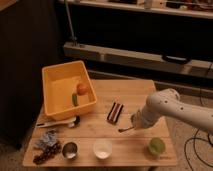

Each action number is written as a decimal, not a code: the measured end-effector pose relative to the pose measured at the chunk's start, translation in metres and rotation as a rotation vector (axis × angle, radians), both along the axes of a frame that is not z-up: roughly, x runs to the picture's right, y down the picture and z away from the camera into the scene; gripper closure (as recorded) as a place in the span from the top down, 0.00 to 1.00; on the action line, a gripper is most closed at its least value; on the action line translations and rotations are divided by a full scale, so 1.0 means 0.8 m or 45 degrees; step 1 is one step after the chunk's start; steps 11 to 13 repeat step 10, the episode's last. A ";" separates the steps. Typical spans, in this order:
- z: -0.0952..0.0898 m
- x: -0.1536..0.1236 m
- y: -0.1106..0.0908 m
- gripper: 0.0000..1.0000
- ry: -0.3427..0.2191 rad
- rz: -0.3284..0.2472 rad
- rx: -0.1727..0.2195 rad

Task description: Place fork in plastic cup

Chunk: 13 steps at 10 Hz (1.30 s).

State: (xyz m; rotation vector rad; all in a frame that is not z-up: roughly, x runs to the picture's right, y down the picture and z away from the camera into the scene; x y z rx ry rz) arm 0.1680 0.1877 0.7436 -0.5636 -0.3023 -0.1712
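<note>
My gripper is at the end of the white arm that reaches in from the right, low over the middle of the wooden table. It is shut on the thin fork, whose free end sticks out to the lower left just above the tabletop. The light-green plastic cup stands upright near the front right corner, to the right of and nearer than the gripper, apart from it.
A yellow bin with an orange and a green item sits at the back left. A dark bar lies left of the gripper. A white-handled utensil, crumpled packets, a metal cup and a white bowl line the front.
</note>
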 end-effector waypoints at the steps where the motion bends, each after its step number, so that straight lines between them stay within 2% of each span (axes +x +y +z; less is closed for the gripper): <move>1: -0.009 0.007 -0.003 0.00 0.003 0.015 0.005; 4: -0.028 0.018 -0.012 0.00 0.018 0.048 0.006; 7: -0.042 0.024 -0.004 0.00 0.028 0.090 -0.023; 10: -0.057 0.013 0.006 0.00 0.036 0.110 -0.045; 13: -0.057 0.013 0.006 0.00 0.036 0.110 -0.045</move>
